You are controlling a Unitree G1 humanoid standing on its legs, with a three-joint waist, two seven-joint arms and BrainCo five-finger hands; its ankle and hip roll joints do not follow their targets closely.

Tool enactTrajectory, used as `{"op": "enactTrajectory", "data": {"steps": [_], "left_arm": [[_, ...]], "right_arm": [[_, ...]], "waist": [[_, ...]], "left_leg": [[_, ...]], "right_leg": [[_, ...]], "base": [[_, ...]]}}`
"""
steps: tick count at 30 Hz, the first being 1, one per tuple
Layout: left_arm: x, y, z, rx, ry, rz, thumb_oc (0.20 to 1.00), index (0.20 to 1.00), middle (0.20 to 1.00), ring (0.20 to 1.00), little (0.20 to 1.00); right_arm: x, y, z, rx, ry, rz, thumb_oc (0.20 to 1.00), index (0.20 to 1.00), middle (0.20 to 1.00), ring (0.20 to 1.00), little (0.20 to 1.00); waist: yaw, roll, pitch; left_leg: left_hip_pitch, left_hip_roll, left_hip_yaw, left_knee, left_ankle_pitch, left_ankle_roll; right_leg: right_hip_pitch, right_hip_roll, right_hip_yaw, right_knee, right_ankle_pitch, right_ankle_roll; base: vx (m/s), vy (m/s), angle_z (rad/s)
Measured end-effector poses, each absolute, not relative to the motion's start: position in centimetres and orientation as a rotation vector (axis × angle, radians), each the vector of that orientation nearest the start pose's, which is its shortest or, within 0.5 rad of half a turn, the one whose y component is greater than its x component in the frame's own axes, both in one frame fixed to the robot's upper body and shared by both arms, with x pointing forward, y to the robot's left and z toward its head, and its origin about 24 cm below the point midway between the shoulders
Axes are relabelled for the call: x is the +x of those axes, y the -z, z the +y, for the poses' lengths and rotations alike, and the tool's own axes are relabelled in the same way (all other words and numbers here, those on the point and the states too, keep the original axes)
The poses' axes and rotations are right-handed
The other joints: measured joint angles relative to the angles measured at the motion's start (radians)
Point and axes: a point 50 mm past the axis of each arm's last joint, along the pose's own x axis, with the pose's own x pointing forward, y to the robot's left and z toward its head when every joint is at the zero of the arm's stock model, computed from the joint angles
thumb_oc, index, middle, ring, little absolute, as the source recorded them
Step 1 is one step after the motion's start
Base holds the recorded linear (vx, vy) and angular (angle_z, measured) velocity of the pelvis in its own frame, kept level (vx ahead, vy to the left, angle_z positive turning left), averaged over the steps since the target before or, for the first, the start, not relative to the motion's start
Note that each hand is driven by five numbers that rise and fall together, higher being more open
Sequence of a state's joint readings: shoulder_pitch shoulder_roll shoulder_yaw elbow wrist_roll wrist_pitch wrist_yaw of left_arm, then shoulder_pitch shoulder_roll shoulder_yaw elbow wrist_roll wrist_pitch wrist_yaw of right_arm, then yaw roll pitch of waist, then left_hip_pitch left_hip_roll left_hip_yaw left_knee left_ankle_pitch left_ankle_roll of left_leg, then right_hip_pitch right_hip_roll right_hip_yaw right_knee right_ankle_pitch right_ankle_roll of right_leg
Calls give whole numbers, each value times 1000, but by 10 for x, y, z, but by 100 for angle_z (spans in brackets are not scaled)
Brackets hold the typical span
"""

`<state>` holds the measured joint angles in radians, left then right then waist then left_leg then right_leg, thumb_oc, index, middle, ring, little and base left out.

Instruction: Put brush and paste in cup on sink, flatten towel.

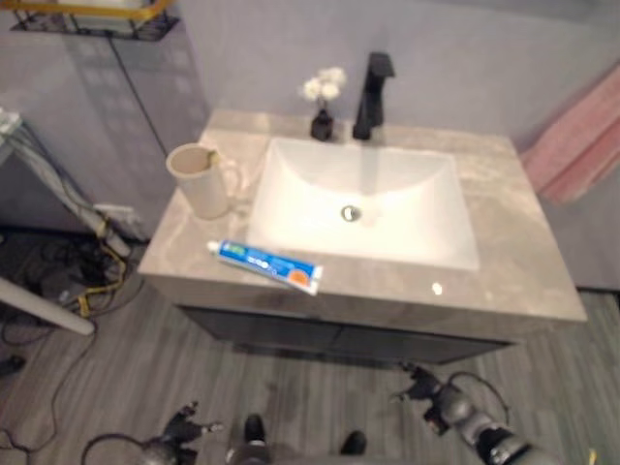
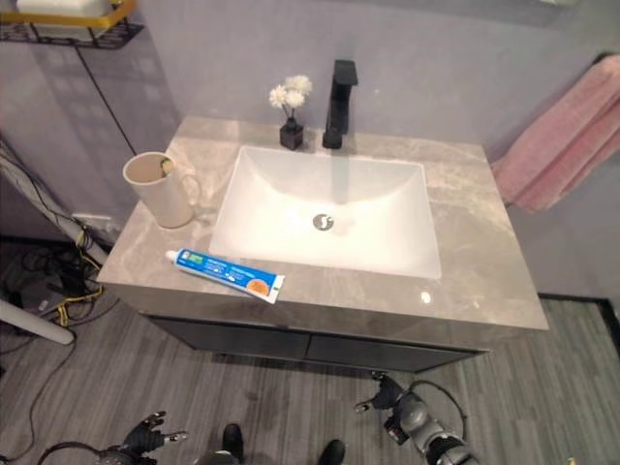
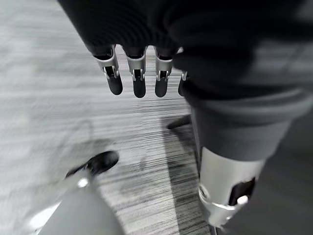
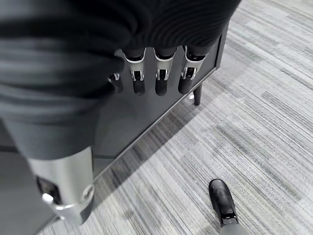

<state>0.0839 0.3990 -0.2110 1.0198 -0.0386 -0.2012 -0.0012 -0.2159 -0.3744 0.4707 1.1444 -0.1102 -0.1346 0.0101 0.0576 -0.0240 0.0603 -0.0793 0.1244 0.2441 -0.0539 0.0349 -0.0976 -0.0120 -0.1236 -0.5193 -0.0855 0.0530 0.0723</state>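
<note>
A cream cup [image 1: 201, 180] stands on the grey counter [image 1: 504, 242], left of the white basin [image 1: 363, 203]. A small greenish thing [image 2: 167, 167] pokes over the cup's rim. A blue and white toothpaste tube [image 1: 266, 264] lies flat near the counter's front edge, in front of the cup. A pink towel [image 2: 562, 131] hangs on the wall at the right, bunched in folds. My left hand [image 1: 181, 424] hangs low over the floor, its fingers [image 3: 138, 81] straight and holding nothing. My right hand [image 1: 426, 387] is low before the dark cabinet, its fingers [image 4: 161, 78] straight and bare too.
A black faucet [image 1: 371, 95] and a small black vase of white flowers [image 1: 323, 105] stand behind the basin. A wire shelf [image 1: 92, 17] hangs at the upper left. Cables [image 1: 68, 266] and a white slanting leg [image 1: 44, 308] are on the floor at the left.
</note>
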Motion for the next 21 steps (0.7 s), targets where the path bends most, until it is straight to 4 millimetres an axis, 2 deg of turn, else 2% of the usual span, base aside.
{"op": "enactTrajectory", "data": {"steps": [2,3,5,6,7,8,10,12,15,16,17,18,20,21], "left_arm": [[122,111,279,507,66,818,1000,1000,1000,1000,1000],[130,92,287,561,92,723,1000,1000,1000,1000,1000],[133,76,299,611,112,684,1000,1000,1000,1000,1000],[132,49,311,669,145,611,1000,1000,1000,1000,1000],[131,41,316,692,150,593,1000,1000,1000,1000,1000],[134,24,323,725,155,551,1000,1000,1000,1000,1000],[136,7,328,746,160,498,1000,1000,1000,1000,1000],[140,-10,326,774,194,452,1000,1000,1000,1000,1000],[143,-40,310,830,331,359,1000,1000,1000,1000,1000],[146,-72,301,878,404,260,1000,1000,1000,1000,1000],[149,-84,298,892,418,213,1000,1000,1000,1000,1000],[152,-108,296,952,442,160,1000,1000,1000,1000,1000],[160,-136,303,991,409,88,1000,1000,1000,1000,1000],[164,-143,303,1010,402,67,1000,1000,1000,1000,1000]], "right_arm": [[192,119,-233,-695,-289,845,1000,1000,1000,1000,1000],[190,119,-236,-676,-259,844,1000,1000,1000,1000,1000],[188,119,-238,-659,-238,847,1000,1000,1000,1000,1000],[186,118,-241,-638,-218,833,1000,1000,1000,1000,1000],[188,117,-243,-639,-214,825,1000,1000,1000,1000,1000],[180,118,-249,-645,-206,849,1000,1000,1000,1000,1000],[173,120,-256,-651,-198,875,1000,1000,1000,1000,1000],[166,124,-257,-645,-204,907,1000,1000,1000,1000,1000],[154,129,-264,-625,-179,959,1000,1000,1000,1000,1000],[144,131,-273,-602,-128,1008,1000,1000,1000,1000,1000],[135,133,-277,-592,-109,1040,1000,1000,1000,1000,1000],[121,137,-282,-564,-74,1095,1000,1000,1000,1000,1000],[98,143,-288,-560,-62,1185,1000,1000,1000,1000,1000],[86,145,-289,-553,-62,1225,1000,1000,1000,1000,1000]], "waist": [[8,0,2],[16,8,6],[26,24,11],[31,26,12],[33,33,15],[48,52,16],[56,70,10],[69,89,8],[83,85,8],[90,78,6],[97,78,5],[104,74,4],[104,78,0],[104,78,-1]], "left_leg": [[5,-9,-3,-12,4,6],[13,-12,-10,-17,6,10],[17,-14,-15,-23,6,10],[24,-14,-19,-38,12,12],[27,-14,-22,-38,12,11],[36,-16,-27,-40,13,11],[40,-18,-34,-44,13,11],[46,-19,-40,-44,14,10],[46,-18,-42,-45,16,6],[46,-20,-47,-45,16,7],[46,-22,-49,-45,17,7],[46,-24,-52,-45,17,8],[49,-30,-65,-44,18,9],[50,-31,-65,-45,18,9]], "right_leg": [[-1,-9,-1,0,1,3],[11,-12,-6,-1,2,8],[15,-14,-9,-7,-5,17],[16,-13,-13,-7,-8,22],[21,-12,-16,-5,-8,22],[32,-14,-22,-6,-8,22],[39,-14,-25,-5,-10,26],[47,-14,-29,-7,-13,30],[48,-14,-29,-7,-14,30],[51,-15,-35,-1,-14,31],[50,-17,-36,-2,-14,32],[53,-18,-39,-1,-14,33],[65,-23,-50,0,-14,38],[63,-25,-50,-1,-15,40]], "base": [[22,51,9],[25,52,13],[32,59,11],[29,62,7],[23,60,9],[19,55,14],[14,39,11],[25,60,8],[13,49,3],[8,44,7],[9,58,9],[4,41,10],[6,47,15],[15,58,9]]}}
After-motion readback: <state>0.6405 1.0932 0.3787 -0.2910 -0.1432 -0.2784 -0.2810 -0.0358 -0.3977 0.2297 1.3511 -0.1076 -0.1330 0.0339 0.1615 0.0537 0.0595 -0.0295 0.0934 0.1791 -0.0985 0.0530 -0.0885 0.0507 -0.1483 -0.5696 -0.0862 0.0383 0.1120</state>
